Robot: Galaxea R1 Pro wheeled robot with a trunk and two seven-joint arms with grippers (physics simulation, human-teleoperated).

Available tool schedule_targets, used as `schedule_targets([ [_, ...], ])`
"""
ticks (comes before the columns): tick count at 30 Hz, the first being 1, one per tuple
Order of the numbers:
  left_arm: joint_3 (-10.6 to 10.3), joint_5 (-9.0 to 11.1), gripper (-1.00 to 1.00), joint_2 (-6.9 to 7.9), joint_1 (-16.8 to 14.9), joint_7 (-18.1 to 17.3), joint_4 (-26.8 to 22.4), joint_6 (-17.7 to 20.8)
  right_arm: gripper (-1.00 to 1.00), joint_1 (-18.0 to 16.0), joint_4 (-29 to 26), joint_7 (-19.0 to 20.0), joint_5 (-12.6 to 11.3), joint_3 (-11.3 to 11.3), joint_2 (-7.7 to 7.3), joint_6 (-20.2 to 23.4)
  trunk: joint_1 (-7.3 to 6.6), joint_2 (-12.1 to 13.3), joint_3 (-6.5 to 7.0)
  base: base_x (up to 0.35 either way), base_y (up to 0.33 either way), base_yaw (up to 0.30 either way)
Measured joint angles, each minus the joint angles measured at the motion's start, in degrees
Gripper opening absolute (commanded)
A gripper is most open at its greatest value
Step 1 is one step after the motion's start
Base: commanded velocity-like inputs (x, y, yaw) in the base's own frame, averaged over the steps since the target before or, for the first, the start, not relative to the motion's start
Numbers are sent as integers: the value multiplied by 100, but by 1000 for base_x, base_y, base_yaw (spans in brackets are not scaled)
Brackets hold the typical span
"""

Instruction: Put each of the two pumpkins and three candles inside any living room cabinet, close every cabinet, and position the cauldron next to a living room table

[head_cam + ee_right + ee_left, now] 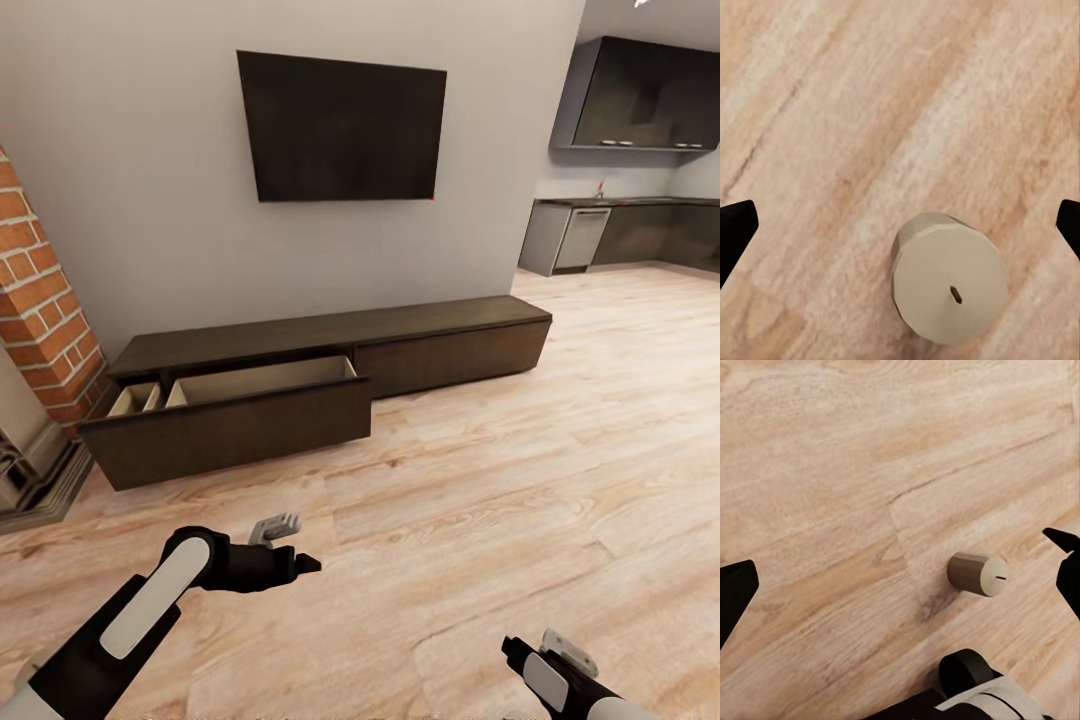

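A beige candle (949, 289) stands upright on the plank floor, seen from above with its dark wick, between the spread fingers of my open right gripper (900, 229). A beige candle (977, 574) also shows on the floor under my open, empty left gripper (900, 577). Both grippers hang low over the floor, the left gripper (300, 565) nearer the cabinet and the right gripper (515, 650) at the picture's lower edge. The long dark-brown cabinet (440, 350) stands against the wall with a wide drawer (260, 385) pulled out, its pale inside bare. The pumpkins, the cauldron and the table are out of view.
A narrower compartment is at the open drawer's left end. A brick fireplace (40, 310) stands left of the cabinet and a black TV (340, 125) hangs above it. The dark kitchen (630, 200) lies far right. Plank floor stretches between me and the cabinet.
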Motion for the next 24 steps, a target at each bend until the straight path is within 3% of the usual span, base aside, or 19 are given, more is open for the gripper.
schedule_targets([
  [20, -33, -7, 100, -41, 0, -6, 0, -7, 100, 0, 0, -9, 0, 0, 7, -3, 439, -802, -359, 0, 0, 0],
  [24, -38, 7, 100, -45, 0, -8, -3, -5, 100, 0, 0, -9, 0, 0, 6, -3, 440, -804, -360, 0, 0, 0],
])
